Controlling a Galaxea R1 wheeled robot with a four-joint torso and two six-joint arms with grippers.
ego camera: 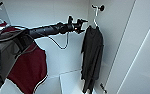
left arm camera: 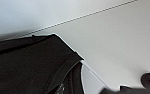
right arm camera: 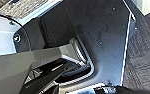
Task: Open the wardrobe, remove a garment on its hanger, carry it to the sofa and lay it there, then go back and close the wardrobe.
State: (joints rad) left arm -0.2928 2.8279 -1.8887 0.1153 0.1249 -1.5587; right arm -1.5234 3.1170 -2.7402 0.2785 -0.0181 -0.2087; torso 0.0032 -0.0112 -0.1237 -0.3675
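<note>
Reaching into the open wardrobe (ego camera: pixel 41 12) with the left gripper (ego camera: pixel 81 24), positioned just above the centre of the head view at the end of the arm coming in from the left edge. Keeping the left gripper open, with nothing visibly held.

Locating the garment (ego camera: pixel 92 55) right of centre in the head view, hanging full length with its long axis running vertically from the upper part of the frame almost to the bottom edge. Locating the hanger (ego camera: pixel 95 17) directly above it, with the hook rising to a dark round peg (ego camera: pixel 101 8) near the top of the frame.

Placing the hanger neck and the garment's shoulder immediately to the right of the left gripper, at nearly the same height. Reading the two as just beside each other, with contact not confirmed.

Checking this in the left wrist view: finding the garment (left arm camera: pixel 28 67) large across the lower left, with a thin white edge, probably the hanger (left arm camera: pixel 91 72), emerging beside the collar.

Judging the left arm to be the nearer one, needing only a short reach toward the right of the frame.

Noting a maroon jacket (ego camera: pixel 28 67) at the lower left of the head view, below the arm and well apart from the garment.

Finding grey carpet (right arm camera: pixel 143 55) in the right wrist view; treating the right gripper state as open.
</note>
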